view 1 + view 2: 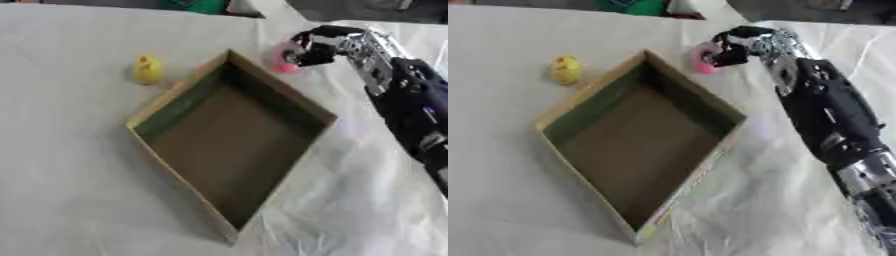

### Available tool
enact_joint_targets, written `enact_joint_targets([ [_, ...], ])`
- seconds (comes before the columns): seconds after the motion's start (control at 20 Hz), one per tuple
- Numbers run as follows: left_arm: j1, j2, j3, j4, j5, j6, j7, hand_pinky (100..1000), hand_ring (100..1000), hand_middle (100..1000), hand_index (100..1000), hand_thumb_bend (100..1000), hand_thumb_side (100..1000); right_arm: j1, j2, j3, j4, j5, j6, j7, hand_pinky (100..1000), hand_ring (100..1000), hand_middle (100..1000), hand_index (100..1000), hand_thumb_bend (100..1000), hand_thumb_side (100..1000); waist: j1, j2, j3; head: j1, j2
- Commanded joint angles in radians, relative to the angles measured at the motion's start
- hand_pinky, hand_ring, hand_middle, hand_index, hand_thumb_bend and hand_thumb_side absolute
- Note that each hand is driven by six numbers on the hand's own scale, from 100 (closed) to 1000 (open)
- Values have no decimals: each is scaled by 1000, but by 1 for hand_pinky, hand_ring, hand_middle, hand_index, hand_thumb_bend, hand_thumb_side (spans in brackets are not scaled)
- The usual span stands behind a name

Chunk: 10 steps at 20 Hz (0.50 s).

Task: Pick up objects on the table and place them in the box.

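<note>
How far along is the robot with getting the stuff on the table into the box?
Nothing looks done yet: the cardboard box is empty inside. In hand: the right hand has its fingers curled around a pink object just beyond the box's far corner. Left to do: placing that in the box, then the yellow ball, which sits on the table left of the box.

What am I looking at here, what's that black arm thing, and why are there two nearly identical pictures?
It is a humanoid robot that a person steers. Both pictures come from the two eyes of a camera in its head, looking down at a covered table. An open, empty box sits in the middle, with a yellow ball to its left. The right robot hand reaches in from the right, its fingers curled round a pink object beyond the box's far corner. The left robot hand is out of sight.
</note>
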Motion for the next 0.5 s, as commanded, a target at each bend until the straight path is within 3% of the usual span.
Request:
enact_joint_targets([
  [0.05, -10, 6, 2, -17, -1, -1, -4, 450, 568, 560, 738, 100, 1000, -11, 0, -1, -2, -6, -3, -16, 773, 775, 719, 906, 100, 792, 3, -15, 4, -3, -9],
  [0.1, -10, 6, 2, -17, -1, 0, -4, 450, 568, 560, 737, 100, 1000, -11, 0, 1, -8, -15, -5, -22, 768, 764, 668, 855, 100, 713, 3, -15, 3, -3, -9],
  [0.15, -10, 5, 3, -17, -1, 0, -5, 450, 568, 560, 737, 100, 1000, -11, -1, 4, -16, -25, -8, -29, 766, 762, 660, 847, 100, 702, 2, -15, 3, -2, -8],
  [0.2, -10, 5, 2, -17, -1, 0, -5, 451, 568, 560, 737, 100, 1000, -11, -1, 8, -26, -36, -11, -33, 757, 744, 597, 785, 100, 616, 2, -15, 2, -1, -8],
  [0.35, -10, 5, 2, -17, -2, 3, -8, 451, 569, 560, 737, 100, 1000, -10, -3, 18, -45, -67, -13, -35, 747, 725, 536, 731, 100, 518, 1, -15, 1, -1, -7],
  [0.5, -10, 5, 3, -17, -2, 3, -9, 451, 569, 560, 737, 100, 1000, -9, -1, 15, -50, -100, -2, -36, 730, 677, 462, 643, 100, 310, 2, -16, 1, -1, -6],
])
